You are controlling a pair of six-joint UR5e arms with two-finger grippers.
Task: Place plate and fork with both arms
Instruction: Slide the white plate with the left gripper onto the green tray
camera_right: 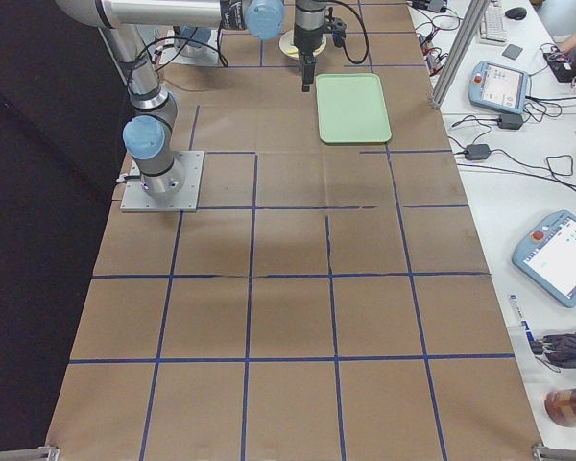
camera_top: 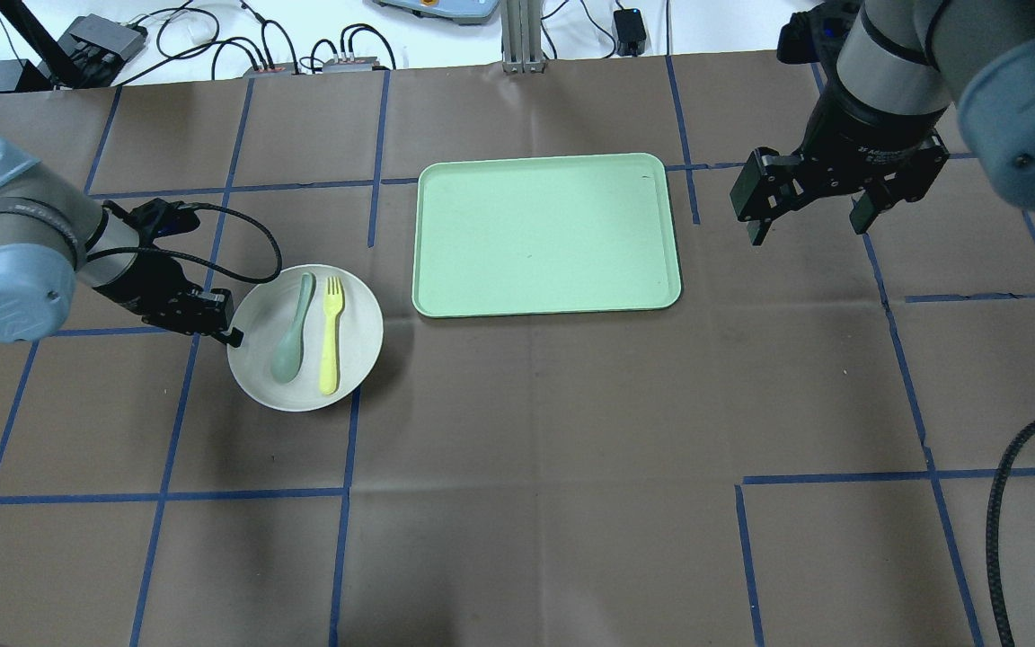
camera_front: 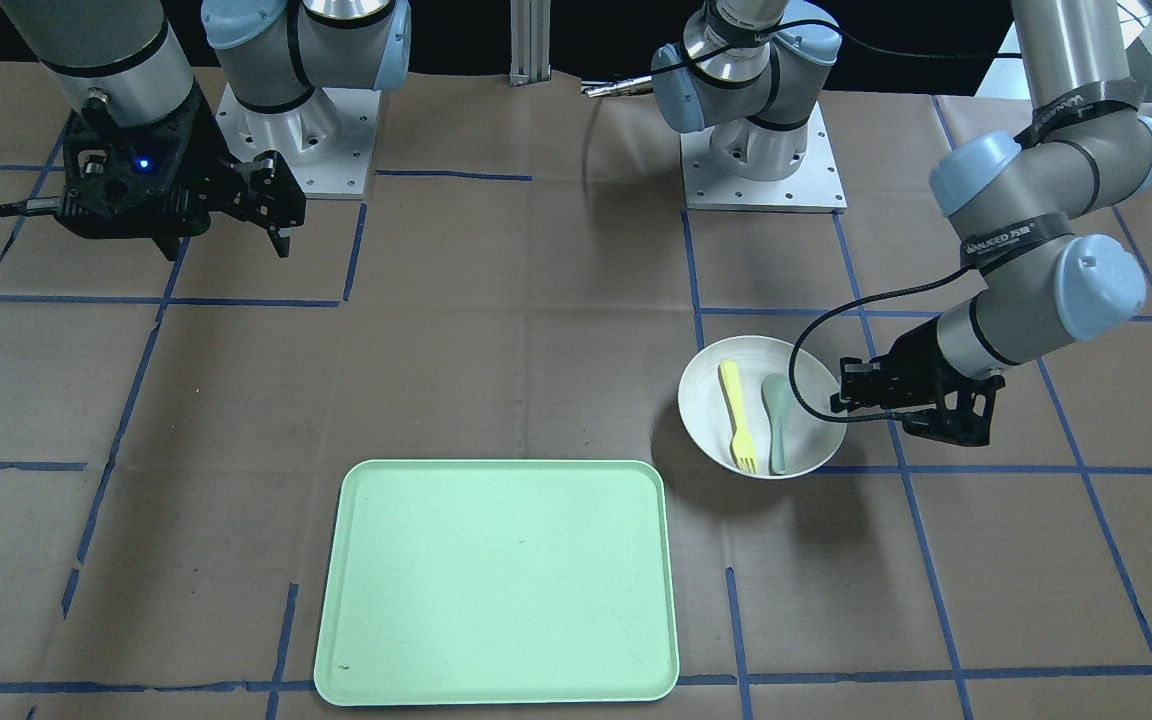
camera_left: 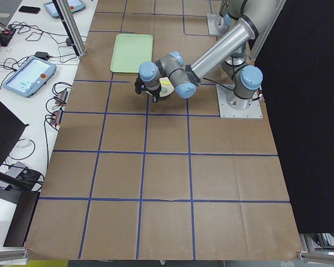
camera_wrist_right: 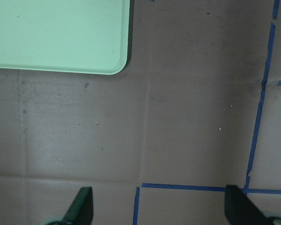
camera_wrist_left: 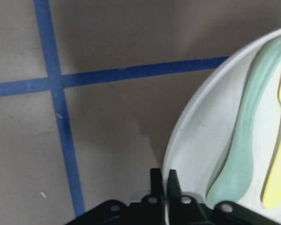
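Observation:
The off-white plate [camera_top: 354,314] is held up above the brown table, left of the tray. The pale yellow fork [camera_top: 331,334] and a grey-green spoon [camera_top: 291,334] lie side by side in it. My left gripper [camera_top: 232,330] is shut on the plate's left rim. The left wrist view shows its fingers [camera_wrist_left: 156,183] pinched on the rim of the plate [camera_wrist_left: 196,140]. In the front view the left gripper [camera_front: 841,400] is at the edge of the plate [camera_front: 708,400], which holds the fork [camera_front: 738,415]. My right gripper [camera_top: 809,211] hangs open and empty above the table, right of the tray.
The rectangular light green tray [camera_top: 544,234] lies flat at mid-table with nothing on it; it also shows in the front view [camera_front: 496,580]. Its corner shows in the right wrist view [camera_wrist_right: 61,37]. Blue tape lines cross the brown table cover. Both arm bases stand at the table's robot side.

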